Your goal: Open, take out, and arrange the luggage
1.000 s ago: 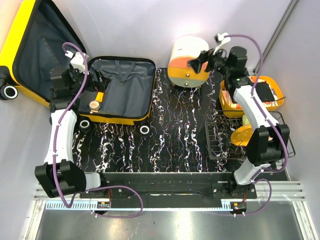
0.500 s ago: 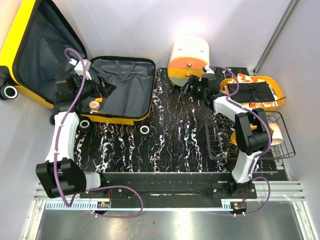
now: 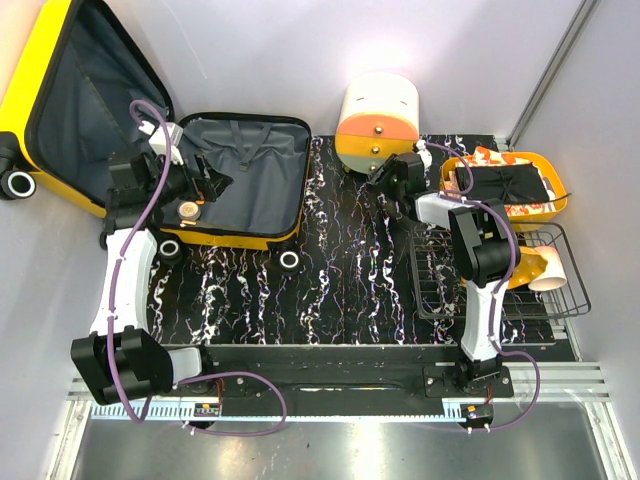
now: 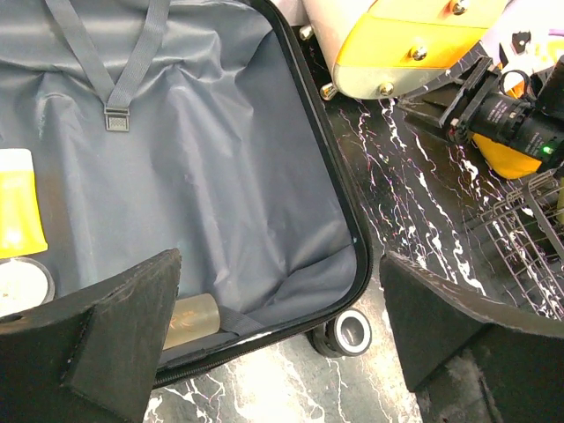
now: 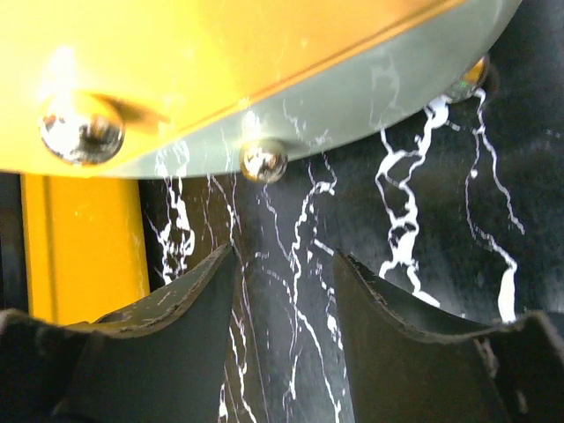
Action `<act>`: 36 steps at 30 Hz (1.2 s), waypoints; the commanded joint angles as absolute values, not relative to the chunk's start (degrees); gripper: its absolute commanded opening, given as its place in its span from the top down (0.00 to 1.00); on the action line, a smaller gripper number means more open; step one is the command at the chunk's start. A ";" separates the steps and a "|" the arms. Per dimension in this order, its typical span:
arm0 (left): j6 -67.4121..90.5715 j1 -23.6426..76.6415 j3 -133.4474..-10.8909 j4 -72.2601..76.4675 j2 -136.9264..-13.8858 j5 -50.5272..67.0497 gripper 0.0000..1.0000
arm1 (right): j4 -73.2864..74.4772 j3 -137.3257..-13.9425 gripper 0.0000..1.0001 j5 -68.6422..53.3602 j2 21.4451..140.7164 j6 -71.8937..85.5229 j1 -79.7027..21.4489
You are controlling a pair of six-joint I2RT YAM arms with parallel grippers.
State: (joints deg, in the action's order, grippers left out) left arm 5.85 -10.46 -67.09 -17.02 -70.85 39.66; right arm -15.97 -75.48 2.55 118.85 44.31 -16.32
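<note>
The luggage [image 3: 255, 190] lies open at the left of the table, its grey-lined lid [image 3: 75, 95] propped against the wall. Small toiletries sit in its left part: a yellow tube [image 4: 18, 211], a round jar [image 4: 18, 289] and an amber bottle [image 4: 194, 319]. My left gripper [image 3: 208, 176] hovers open over that left part, with nothing between its fingers [image 4: 115, 344]. In the left wrist view the lining [image 4: 220, 167] and one wheel [image 4: 354, 331] show. My right gripper [image 3: 384, 176] is low on the table at the foot of a round cream-and-orange case [image 3: 378, 118], jaws partly apart and empty.
A yellow basket [image 3: 548, 205] with a dark folded item stands at the right rear. A wire rack [image 3: 440, 285] holding orange and white pieces sits in front of it. Metal knobs [image 5: 264, 161] on the round case's front are just ahead of my right fingers [image 5: 167, 344].
My right arm has dropped from above the round case down to the table beside it, and its jaws have narrowed. My left gripper has shifted slightly right over the luggage.
</note>
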 commanded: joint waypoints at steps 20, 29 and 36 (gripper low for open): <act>2.11 -10.72 -67.94 -18.90 -71.01 39.11 0.01 | -26.72 -87.10 0.44 2.46 129.81 52.29 -14.50; 2.11 -10.72 -68.03 -18.90 -71.01 38.93 0.01 | -26.45 -86.05 0.65 2.55 129.55 53.00 -14.59; 2.72 -10.72 -67.50 -18.46 -70.75 39.29 0.01 | -27.33 -79.65 0.90 1.15 124.64 53.26 -14.85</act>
